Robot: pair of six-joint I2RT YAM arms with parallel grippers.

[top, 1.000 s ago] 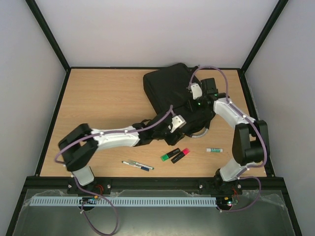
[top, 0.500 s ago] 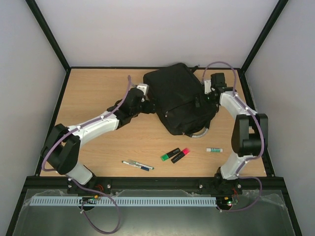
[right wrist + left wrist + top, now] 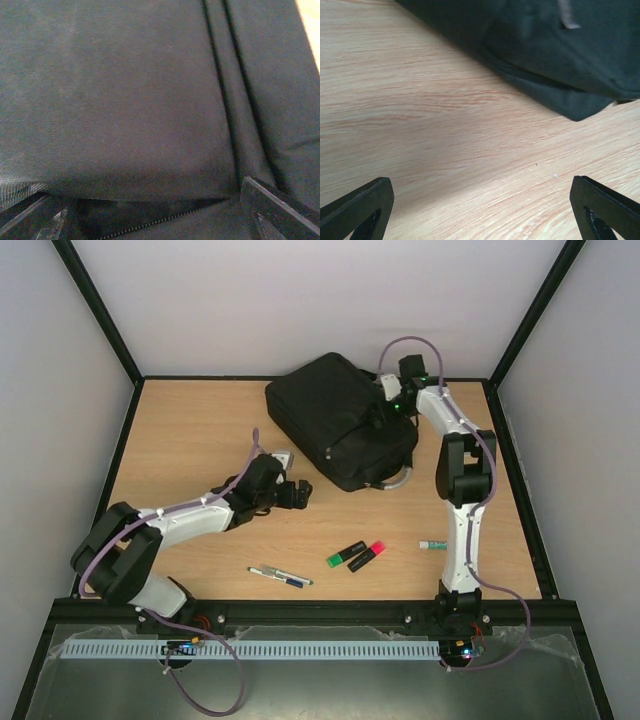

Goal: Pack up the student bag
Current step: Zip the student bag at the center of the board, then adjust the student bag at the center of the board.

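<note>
Top external view: locate the student bag at upper centre. Your left hand sits released below-left of it. Your right hand sits released over it.

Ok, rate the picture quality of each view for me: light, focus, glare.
Top external: even, soft light, sharp all over, shadows faint, the student bag a near-featureless black mass. Left wrist: table grain soft, bag edge blurred, a paler patch of light mid-frame. Right wrist: dark and low in contrast, weave visible low down, a blown-out sliver of table at top right.
</note>
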